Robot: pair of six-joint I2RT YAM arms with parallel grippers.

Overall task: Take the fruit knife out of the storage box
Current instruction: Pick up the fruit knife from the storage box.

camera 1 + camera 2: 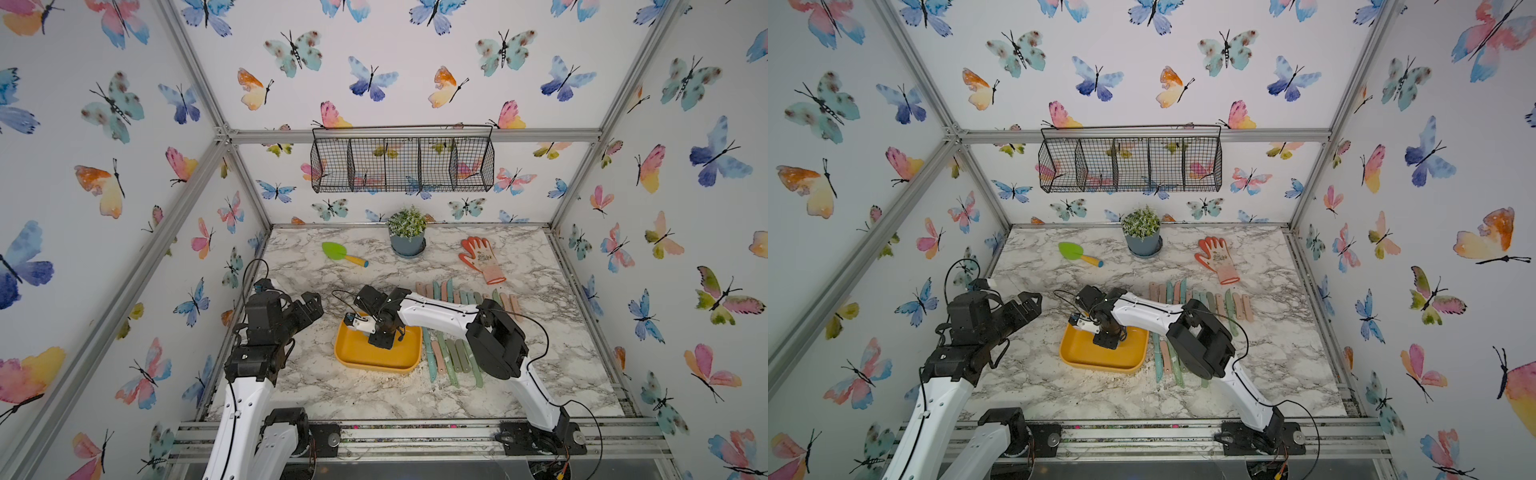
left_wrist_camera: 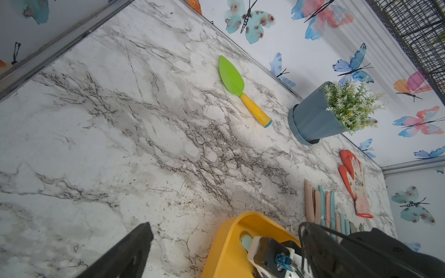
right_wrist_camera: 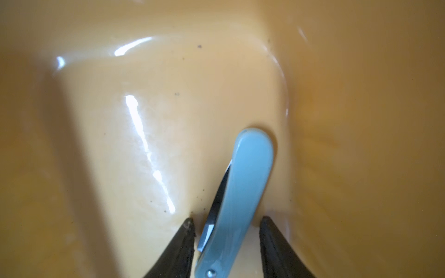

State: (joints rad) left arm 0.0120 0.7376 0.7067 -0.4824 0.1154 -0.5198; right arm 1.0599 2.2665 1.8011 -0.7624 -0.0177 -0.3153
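Across the middle of your marbled worktop (image 1: 374,399) sits the yellow-orange storage box (image 1: 374,361). Pastel folded knives (image 1: 451,359) lie in rows on the worktop just beside it, on your right arm's side. Your right arm reaches over from that side, and the right claw (image 3: 226,219) is down inside the box. The right wrist view shows you its jaws standing apart, one finger on either side of the fruit knife (image 3: 248,173). A sliver of box floor shows on each side, so nothing is gripped. The knife, pale blue and folded, lies on the box floor close to one wall. Your left claw (image 1: 309,305) hangs above the worktop, apart from the box. It is wide open.
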